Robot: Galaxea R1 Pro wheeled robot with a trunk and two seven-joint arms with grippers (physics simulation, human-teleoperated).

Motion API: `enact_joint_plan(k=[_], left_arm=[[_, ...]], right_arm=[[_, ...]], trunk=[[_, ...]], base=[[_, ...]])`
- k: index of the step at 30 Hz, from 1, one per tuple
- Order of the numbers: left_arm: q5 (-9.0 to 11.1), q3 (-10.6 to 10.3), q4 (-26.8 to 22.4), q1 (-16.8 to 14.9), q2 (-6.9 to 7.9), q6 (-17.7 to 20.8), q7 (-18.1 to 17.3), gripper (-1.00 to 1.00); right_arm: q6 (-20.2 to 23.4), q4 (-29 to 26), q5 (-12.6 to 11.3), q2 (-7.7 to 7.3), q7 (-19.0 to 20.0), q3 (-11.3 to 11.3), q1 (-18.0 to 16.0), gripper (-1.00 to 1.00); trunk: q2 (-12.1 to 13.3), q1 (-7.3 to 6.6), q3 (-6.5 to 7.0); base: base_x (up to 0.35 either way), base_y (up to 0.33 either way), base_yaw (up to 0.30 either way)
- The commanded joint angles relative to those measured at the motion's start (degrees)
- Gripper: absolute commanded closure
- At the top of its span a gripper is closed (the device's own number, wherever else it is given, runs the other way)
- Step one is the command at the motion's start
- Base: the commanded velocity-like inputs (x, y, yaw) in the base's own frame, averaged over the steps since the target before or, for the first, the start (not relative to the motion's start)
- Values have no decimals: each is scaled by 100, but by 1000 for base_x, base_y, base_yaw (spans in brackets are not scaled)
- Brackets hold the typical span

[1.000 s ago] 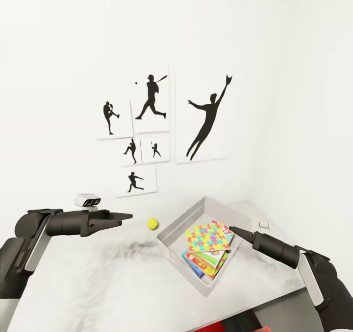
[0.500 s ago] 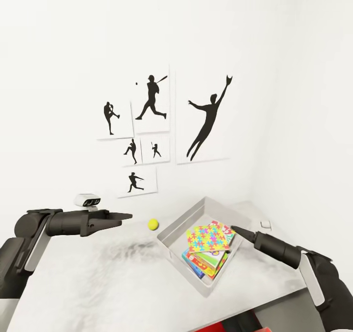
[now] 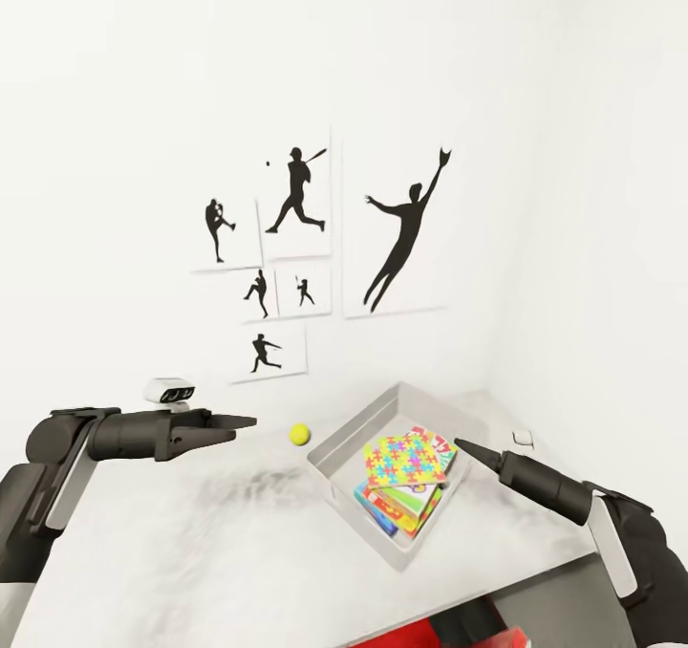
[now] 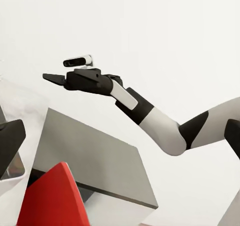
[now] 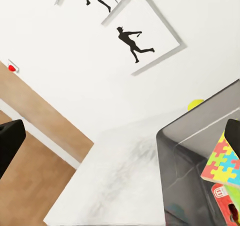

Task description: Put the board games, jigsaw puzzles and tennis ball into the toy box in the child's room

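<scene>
Head view, tennis ball [image 3: 300,432] between left hand [image 3: 244,422], toy box [image 3: 355,436]

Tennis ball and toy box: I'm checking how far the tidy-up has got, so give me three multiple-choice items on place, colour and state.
1. Where is the tennis ball?
A. in the toy box
B. on the table, beside the toy box
C. in the left gripper

2. What colour is the tennis ball?
A. yellow-green
B. red
C. blue

3. What lies on top of the stack in the toy box?
A. a jigsaw puzzle
B. the tennis ball
C. nothing; the box is bare

Answers:
1. B, it rests on the table just outside the tray's wall.
2. A, both the head view and the right wrist view show it so.
3. A, the jigsaw puzzle covers the printed boxes.
</scene>
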Motion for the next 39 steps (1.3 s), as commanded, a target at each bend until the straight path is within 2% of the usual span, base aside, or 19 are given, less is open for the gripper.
enact_joint_plan(k=[1, 21, 39], left_arm=[[-3, -2, 0, -1, 2, 61, -21, -100], [-1, 3, 0, -1, 4, 63, -21, -100], [2, 5, 0, 1, 4, 63, -21, -100]], right_arm=[[40, 2, -22, -1, 5, -2, -1, -100], [13, 1, -15, -2, 5, -10, 8, -100], [13, -5, -14, -5, -11, -9, 8, -100]], trunk=[[-4, 0, -3], [-4, 0, 134], [-4, 0, 215]], base=[[-154, 14, 0], [-177, 103, 25], [-93, 254, 243]])
